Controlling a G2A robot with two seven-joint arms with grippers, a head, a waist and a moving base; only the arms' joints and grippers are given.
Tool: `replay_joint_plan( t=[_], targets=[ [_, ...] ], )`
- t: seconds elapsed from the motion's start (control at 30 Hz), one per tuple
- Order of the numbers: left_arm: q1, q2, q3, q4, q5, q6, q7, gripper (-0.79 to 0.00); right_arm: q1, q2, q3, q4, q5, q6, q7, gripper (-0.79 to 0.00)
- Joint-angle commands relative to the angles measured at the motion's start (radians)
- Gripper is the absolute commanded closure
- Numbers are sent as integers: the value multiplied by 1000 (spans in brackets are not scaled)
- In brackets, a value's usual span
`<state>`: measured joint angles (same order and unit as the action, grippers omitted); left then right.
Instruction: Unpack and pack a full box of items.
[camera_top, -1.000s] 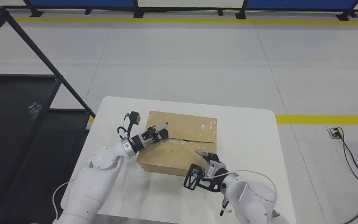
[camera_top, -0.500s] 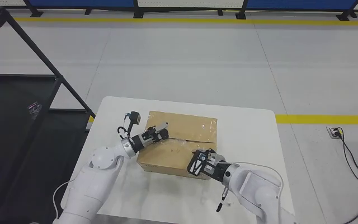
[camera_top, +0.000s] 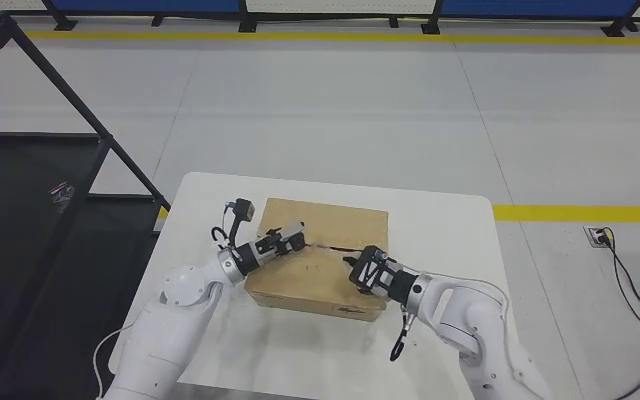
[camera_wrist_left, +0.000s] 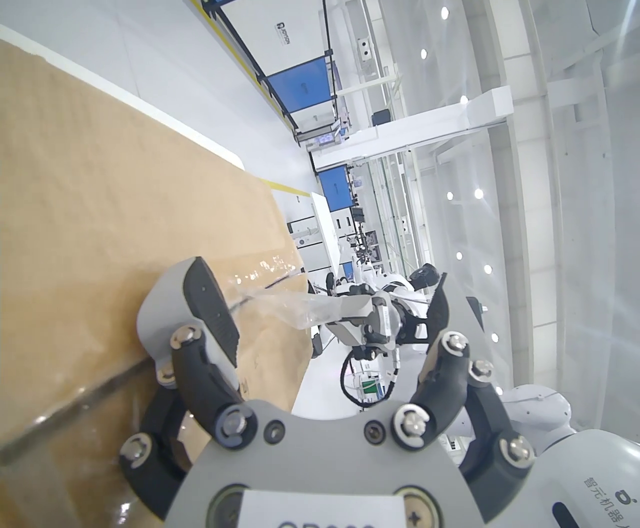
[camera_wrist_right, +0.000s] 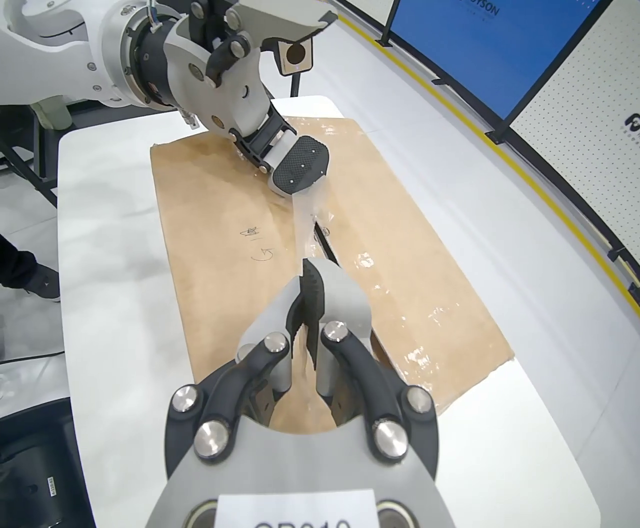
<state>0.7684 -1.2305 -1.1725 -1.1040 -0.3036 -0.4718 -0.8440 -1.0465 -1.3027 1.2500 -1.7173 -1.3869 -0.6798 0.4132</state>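
Right wrist view: pinching clear tape strip (camera_wrist_right: 306, 220) in right end effector (camera_wrist_right: 311, 280) over brown cardboard box (camera_wrist_right: 210, 210), mid white worktop (camera_wrist_right: 100, 200); bracing it with spread left end effector (camera_top: 283, 241). Unsealing, seemingly; next, peel tape free.

A white table (camera_top: 440, 230) stands near a yellow floor line (camera_top: 565, 213) and black frame (camera_top: 103, 138).

The left arm (camera_top: 185, 285) and right arm (camera_top: 455, 310) wear rounded white shells. The left gripper (camera_wrist_left: 325, 305) and right gripper (camera_wrist_right: 314, 270) have grey plates, black linkages, silver screws and black studded pads (camera_wrist_left: 210, 305). A black cable (camera_top: 399, 340) hangs at lower right in the top view.
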Motion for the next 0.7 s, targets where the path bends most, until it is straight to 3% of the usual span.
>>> replay_joint_plan(
  t=[0.0, 0.63, 0.67],
  targets=[
    [2, 0, 5, -11, 6, 8, -1, -785, -6, 2, 4, -2, 1, 5, -8, 0],
    [-48, -22, 65, 70, -1, 14, 17, -785, -49, 26, 34, -28, 15, -1, -36, 0],
    [-51, -23, 68, 76, -1, 12, 18, -785, -50, 27, 35, -27, 17, -1, -36, -65]
  ],
)
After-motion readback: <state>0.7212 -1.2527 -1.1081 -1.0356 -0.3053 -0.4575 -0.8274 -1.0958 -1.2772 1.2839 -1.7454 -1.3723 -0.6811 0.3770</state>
